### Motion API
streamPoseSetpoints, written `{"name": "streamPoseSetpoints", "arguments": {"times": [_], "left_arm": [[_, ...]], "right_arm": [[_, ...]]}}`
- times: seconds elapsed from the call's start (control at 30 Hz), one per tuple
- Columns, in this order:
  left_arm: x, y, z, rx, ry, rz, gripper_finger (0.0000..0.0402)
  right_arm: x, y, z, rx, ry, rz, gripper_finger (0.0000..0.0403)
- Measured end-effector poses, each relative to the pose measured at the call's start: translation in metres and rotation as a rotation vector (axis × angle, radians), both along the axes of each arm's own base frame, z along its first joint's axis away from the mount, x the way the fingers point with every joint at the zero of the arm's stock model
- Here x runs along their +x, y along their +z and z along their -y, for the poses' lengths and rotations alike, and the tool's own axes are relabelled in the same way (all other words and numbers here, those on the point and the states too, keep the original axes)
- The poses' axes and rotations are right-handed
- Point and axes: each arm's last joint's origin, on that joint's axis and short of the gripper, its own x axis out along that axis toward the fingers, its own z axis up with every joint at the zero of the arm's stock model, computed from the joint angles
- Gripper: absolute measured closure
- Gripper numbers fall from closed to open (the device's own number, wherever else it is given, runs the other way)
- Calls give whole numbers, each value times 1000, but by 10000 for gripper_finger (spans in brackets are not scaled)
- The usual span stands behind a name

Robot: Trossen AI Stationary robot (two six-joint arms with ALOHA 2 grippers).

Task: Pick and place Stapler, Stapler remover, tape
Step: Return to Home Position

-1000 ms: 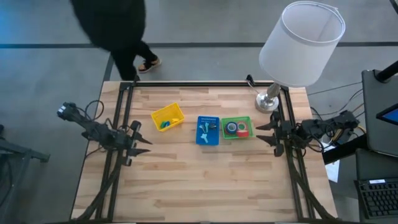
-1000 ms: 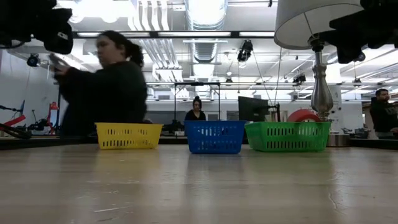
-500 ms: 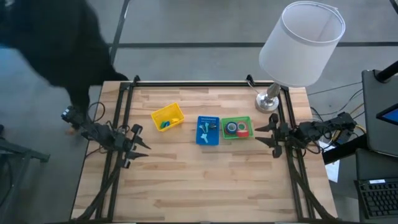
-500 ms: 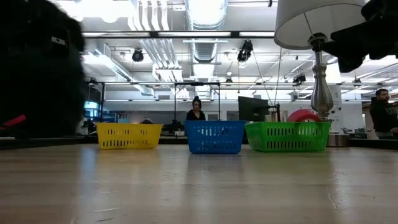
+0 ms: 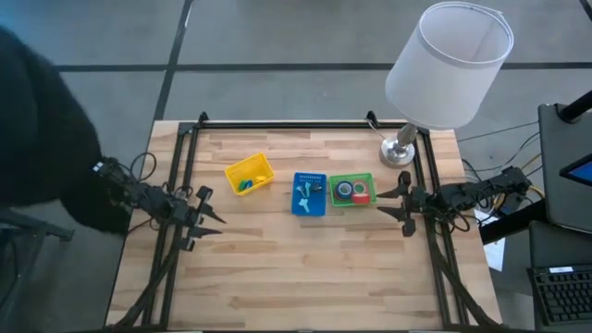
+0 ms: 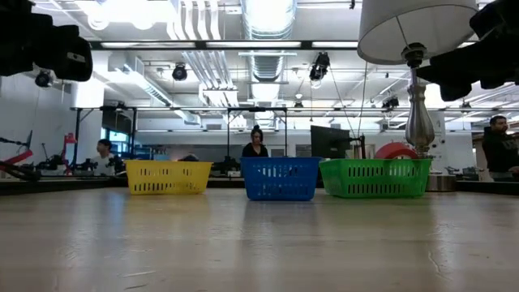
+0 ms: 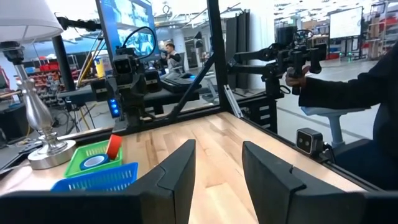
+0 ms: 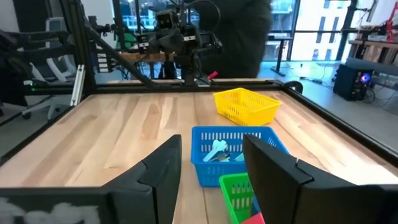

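Three small baskets stand in a row on the wooden table: yellow (image 5: 249, 174), blue (image 5: 309, 193) and green (image 5: 352, 191). The green basket holds tape rolls; a blue one (image 7: 94, 162) and a red one (image 7: 114, 146) show in the left wrist view, and the red one (image 6: 395, 151) rises above the rim. Pale blue items (image 8: 217, 151) lie in the blue basket, and a small blue-green thing (image 5: 245, 184) in the yellow one; I cannot tell what they are. My left gripper (image 5: 215, 220) hangs open at the table's left side. My right gripper (image 5: 386, 203) hangs open right of the green basket.
A lamp with a white shade (image 5: 449, 65) stands on its metal base (image 5: 398, 151) at the far right corner, behind the green basket. A person in dark clothes (image 5: 37, 139) stands beside the table's left edge, close to my left arm. Bare wood (image 5: 305, 268) fills the near half.
The person in dark clothes has walked from behind the table's far edge, round its far left corner, to its left side. Baskets and their contents have stayed put.
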Motion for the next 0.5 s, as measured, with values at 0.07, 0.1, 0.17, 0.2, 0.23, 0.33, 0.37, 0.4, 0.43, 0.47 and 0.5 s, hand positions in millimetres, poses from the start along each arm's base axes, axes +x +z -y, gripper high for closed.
{"name": "streamPoseSetpoints", "arguments": {"times": [0.07, 0.1, 0.17, 0.2, 0.23, 0.33, 0.37, 0.4, 0.43, 0.47, 0.5], "left_arm": [[0, 0, 0, 4, 1, -1, 266], [0, 0, 0, 5, 3, -1, 266], [0, 0, 0, -2, 8, -4, 266], [0, 0, 0, -13, 8, -7, 266], [0, 0, 0, -22, 8, -10, 266], [0, 1, 0, -37, 8, -4, 266], [0, 1, 0, -19, 11, 6, 266], [0, 2, 0, -2, 15, 19, 266], [0, 3, 0, 4, 18, 36, 266], [0, 5, -1, 6, 18, 51, 266], [0, 5, -1, 8, 18, 53, 266]], "right_arm": [[0, 0, 0, -7, 0, -2, 236], [0, 0, 0, -6, 0, -2, 235], [0, 0, 0, -12, 0, -2, 233], [0, 0, 0, -14, 1, -2, 231], [0, 0, 0, -14, 0, -2, 230], [0, 0, 0, -3, 0, -1, 228], [0, 0, 0, -3, 0, -1, 227], [0, 0, 0, -5, 0, -2, 227], [0, 0, 0, -11, 0, -2, 227], [0, 0, 0, -15, 1, -2, 228], [0, 0, 0, -15, 1, -2, 229]]}}
